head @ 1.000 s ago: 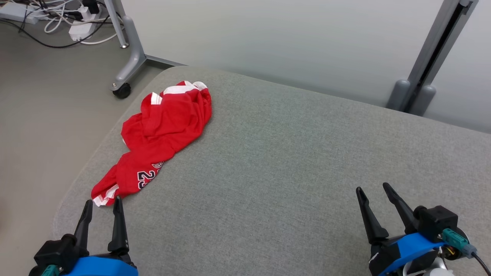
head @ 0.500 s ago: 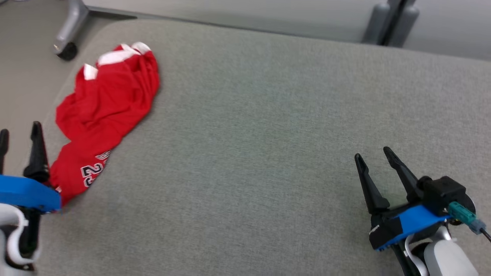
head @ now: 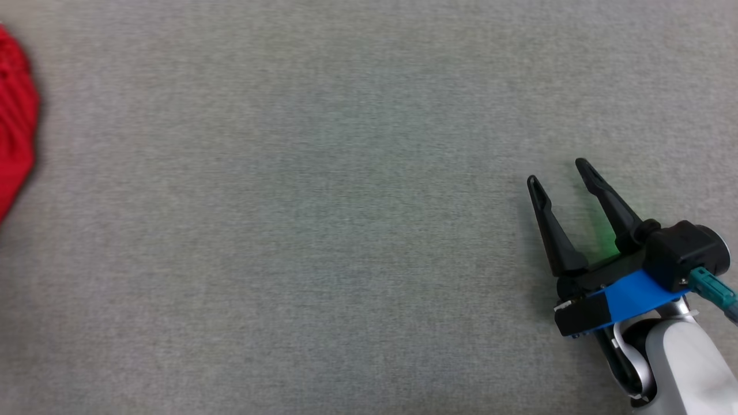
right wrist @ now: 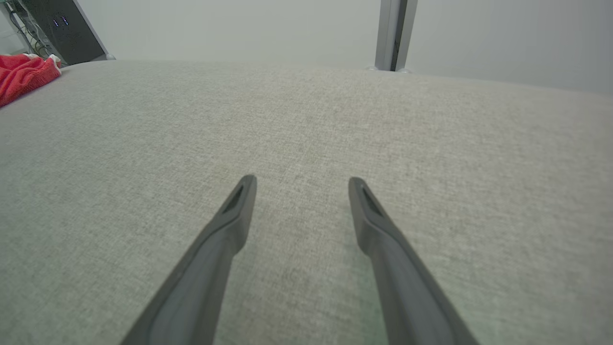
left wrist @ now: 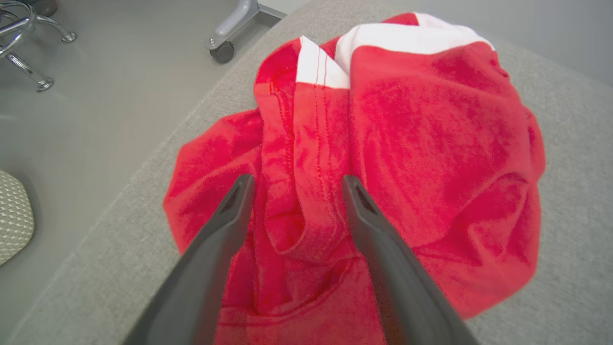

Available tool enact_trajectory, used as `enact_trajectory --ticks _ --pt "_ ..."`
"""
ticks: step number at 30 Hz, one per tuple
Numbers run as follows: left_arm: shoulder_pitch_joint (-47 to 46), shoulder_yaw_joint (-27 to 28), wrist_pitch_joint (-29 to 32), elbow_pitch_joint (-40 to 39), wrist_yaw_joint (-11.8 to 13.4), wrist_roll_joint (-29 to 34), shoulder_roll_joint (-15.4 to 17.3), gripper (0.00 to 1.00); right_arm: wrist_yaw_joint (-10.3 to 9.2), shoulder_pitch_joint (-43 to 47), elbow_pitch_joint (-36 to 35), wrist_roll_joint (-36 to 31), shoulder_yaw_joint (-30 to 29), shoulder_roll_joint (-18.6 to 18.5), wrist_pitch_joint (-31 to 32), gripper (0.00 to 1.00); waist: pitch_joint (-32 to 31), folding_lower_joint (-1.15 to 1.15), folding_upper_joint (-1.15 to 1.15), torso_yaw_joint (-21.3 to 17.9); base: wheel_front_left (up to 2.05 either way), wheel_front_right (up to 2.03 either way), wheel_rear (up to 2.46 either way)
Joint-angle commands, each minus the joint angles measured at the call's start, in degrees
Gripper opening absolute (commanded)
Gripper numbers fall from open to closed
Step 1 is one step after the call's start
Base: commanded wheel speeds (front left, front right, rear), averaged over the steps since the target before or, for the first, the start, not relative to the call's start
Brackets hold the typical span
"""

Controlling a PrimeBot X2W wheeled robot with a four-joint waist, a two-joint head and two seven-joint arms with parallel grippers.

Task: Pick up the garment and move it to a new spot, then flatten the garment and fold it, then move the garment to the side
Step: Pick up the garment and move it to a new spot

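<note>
1. Jaws on both arms stand wide apart and hold nothing. The left gripper (left wrist: 297,178) and the right gripper (head: 557,171) each show two long dark fingers spread.
2. Left fingers point over the crumpled red cloth garment with white trim (left wrist: 431,143), with a stitched fold showing between them. Whether the tips touch the cloth cannot be told.
3. That garment lies bunched near a rounded edge of the wide grey woven-fabric padded surface (head: 323,230), just beside the pale floor.
4. Right gripper hovers low over bare fabric, well apart from the garment, which in the head view is a red sliver at the left edge.
5. On the floor past the garment stands a grey metal leg with a black castor (left wrist: 221,50). A grey upright post (right wrist: 395,33) rises behind the surface's far edge.
</note>
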Motion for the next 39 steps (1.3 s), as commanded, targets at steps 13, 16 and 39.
enact_trajectory --ticks 13,16,39 --pt "0.5 0.8 3.2 0.5 3.4 0.0 2.5 0.00 0.01 1.8 2.1 0.4 -1.2 2.0 -2.8 1.00 -6.2 -0.02 0.00 -3.2 0.00 0.00 0.00" --pt "-0.1 0.7 0.8 -2.2 2.5 1.0 3.6 0.00 0.01 2.7 3.9 0.9 -1.2 2.4 -3.6 1.00 -10.6 -0.02 0.00 -3.0 0.00 0.00 0.00" --pt "-7.4 -20.4 7.7 -34.0 -2.9 -0.4 -6.9 0.00 0.01 10.1 6.9 3.5 -1.8 5.3 -3.8 1.00 -28.1 -0.02 0.00 -8.1 0.00 0.00 0.00"
